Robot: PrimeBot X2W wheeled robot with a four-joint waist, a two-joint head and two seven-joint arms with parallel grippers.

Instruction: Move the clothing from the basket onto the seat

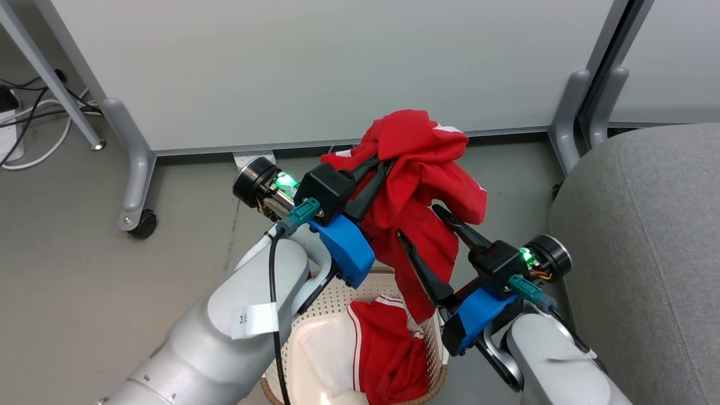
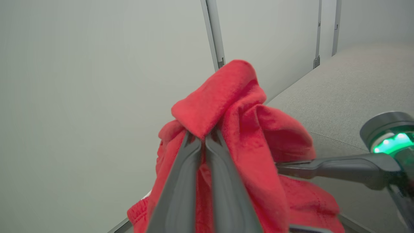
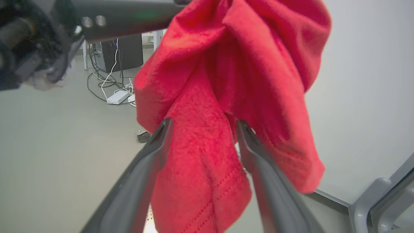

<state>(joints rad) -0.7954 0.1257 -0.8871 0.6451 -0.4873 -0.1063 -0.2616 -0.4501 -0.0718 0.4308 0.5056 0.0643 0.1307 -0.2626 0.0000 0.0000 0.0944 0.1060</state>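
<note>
Clothing [image 1: 419,185] in two lots: one red garment bunched and held in the air above the basket [image 1: 360,292], long axis hanging downward, lowest fold dangling toward the rim, and a second garment [image 1: 388,354], red with white stripes, lying inside the basket. Pinched near its top fold by the left gripper [image 1: 378,169], fingers [image 2: 189,168] clenched tight on the cloth. Flanked lower down by the right gripper [image 1: 419,220], fingers [image 3: 150,158] spread wide, cloth hanging loose between them, nothing gripped. Seat [image 1: 647,253] off to the robot's right, well apart from the held garment and nearer the right arm than the left; so, by the look of it, a carry rightward across the gap, load passed from the left arm to the right. From the left wrist, grey seat cushion stretching away beyond the cloth, plus one finger of the right gripper reaching in from the side. From the right wrist, floor [image 3: 48,145] with cables and a power strip [image 3: 118,96] behind the cloth. From the head, basket and second garment below both arms.
</note>
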